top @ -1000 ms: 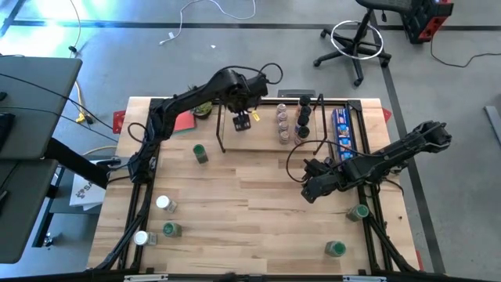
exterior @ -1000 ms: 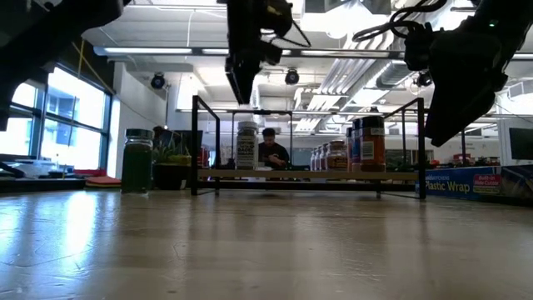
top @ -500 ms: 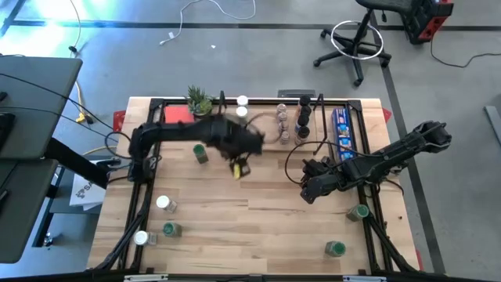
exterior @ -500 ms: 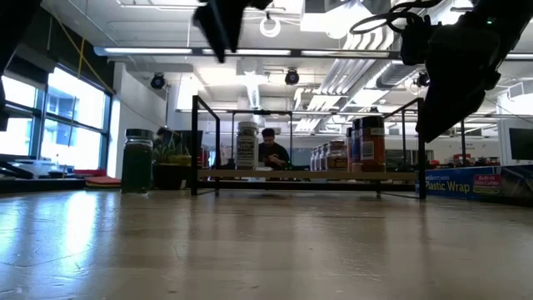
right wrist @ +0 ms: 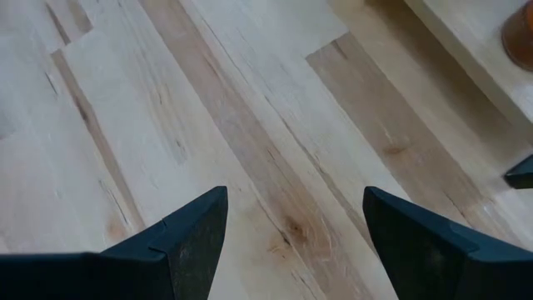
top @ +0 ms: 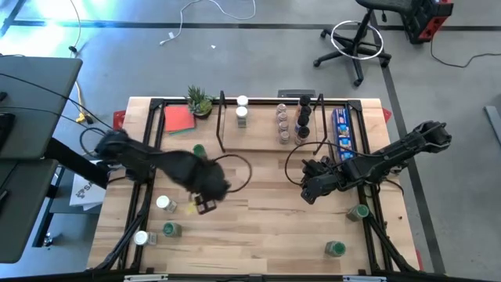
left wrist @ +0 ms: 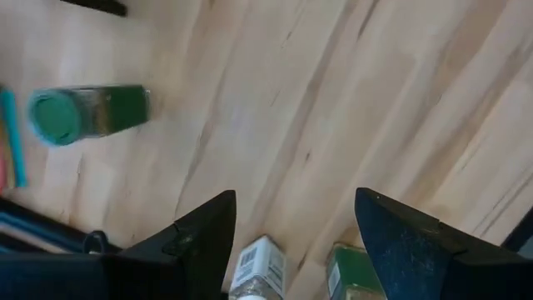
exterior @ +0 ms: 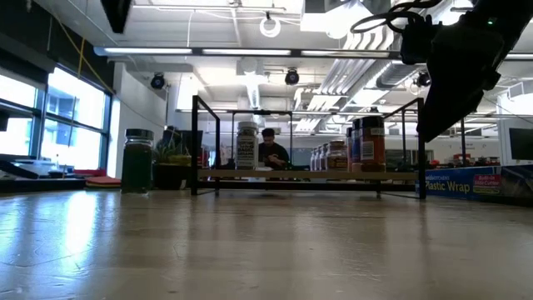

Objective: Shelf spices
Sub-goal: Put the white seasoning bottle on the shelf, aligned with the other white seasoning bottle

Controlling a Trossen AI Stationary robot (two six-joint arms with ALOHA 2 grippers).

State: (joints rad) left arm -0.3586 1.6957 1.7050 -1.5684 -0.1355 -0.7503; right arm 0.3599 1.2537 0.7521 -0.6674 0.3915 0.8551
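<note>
On the wooden counter (top: 266, 196), left gripper (top: 202, 205) hovers near the left-edge jars, jaws apart, empty; right gripper (top: 308, 190) waits mid-right, jaws wide, empty.

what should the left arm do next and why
Probably lower the left tool onto the white-capped jar just beside it. The tool is open and empty over the table's left side, that loose jar lies between its fingers in the wrist view, and the shelf has room.

Two robot arms are showing. One shelf (top: 258, 139) is standing at the upper middle. About ten jars are sitting on it. Six more jars are sitting on the table (top: 258, 227).
</note>
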